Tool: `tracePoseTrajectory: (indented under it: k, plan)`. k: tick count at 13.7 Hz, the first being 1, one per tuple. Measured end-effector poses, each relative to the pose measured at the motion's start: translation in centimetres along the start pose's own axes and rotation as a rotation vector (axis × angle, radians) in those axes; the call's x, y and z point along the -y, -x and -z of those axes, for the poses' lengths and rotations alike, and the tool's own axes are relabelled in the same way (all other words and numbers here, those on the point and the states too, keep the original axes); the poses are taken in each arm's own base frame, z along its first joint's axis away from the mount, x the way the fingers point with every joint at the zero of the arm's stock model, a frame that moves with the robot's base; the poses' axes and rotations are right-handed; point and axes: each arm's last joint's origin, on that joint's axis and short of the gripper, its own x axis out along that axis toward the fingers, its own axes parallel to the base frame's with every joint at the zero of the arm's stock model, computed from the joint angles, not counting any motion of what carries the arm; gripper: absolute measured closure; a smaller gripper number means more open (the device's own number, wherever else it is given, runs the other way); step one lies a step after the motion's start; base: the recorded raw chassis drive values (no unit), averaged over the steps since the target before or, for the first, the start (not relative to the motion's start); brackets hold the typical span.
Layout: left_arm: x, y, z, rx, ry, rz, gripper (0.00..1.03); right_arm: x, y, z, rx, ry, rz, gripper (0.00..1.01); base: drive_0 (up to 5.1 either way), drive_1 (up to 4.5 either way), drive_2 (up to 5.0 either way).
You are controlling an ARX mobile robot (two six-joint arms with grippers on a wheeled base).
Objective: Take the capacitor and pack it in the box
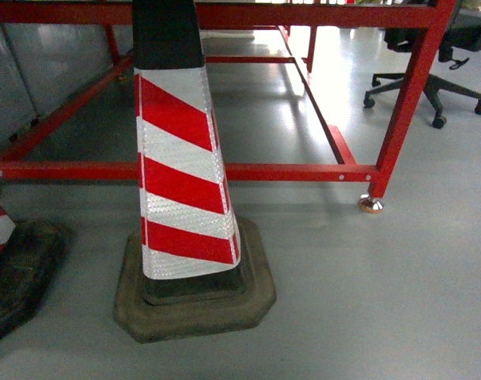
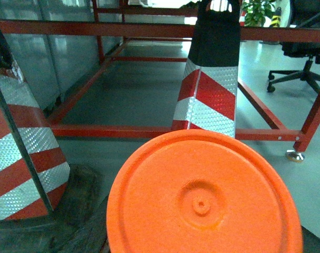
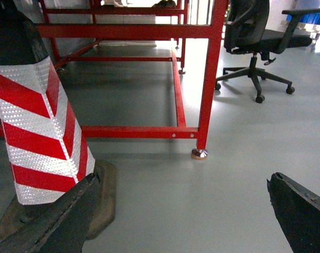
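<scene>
The pale pink plastic rectangular tub is not showing in any of the three views. The cameras are taking in a grey floor (image 1: 383,301), red-and-white striped traffic cones (image 1: 181,174), a black office chair, a red metal frame (image 1: 288,172) and the orange round capacitor.

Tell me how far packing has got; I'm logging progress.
The capacitor is picked, held in the left claw; no box shows in any view. The head camera faces cones, a red frame and floor. The right claw is open and empty; the orange capacitor fills the left wrist view. Packing remains.
</scene>
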Motion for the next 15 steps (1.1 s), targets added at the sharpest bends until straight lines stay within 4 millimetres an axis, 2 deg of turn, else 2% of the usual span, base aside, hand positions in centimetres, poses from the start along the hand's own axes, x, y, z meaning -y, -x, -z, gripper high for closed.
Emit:
tracePoseTrajectory:
  k: [15]
  plan:
    - [0.0,0.0,-0.02,0.002,-0.01,-0.001,0.59,0.0,0.0,-0.04,0.004,0.001,-0.001,0.03,0.0,0.0,0.0]
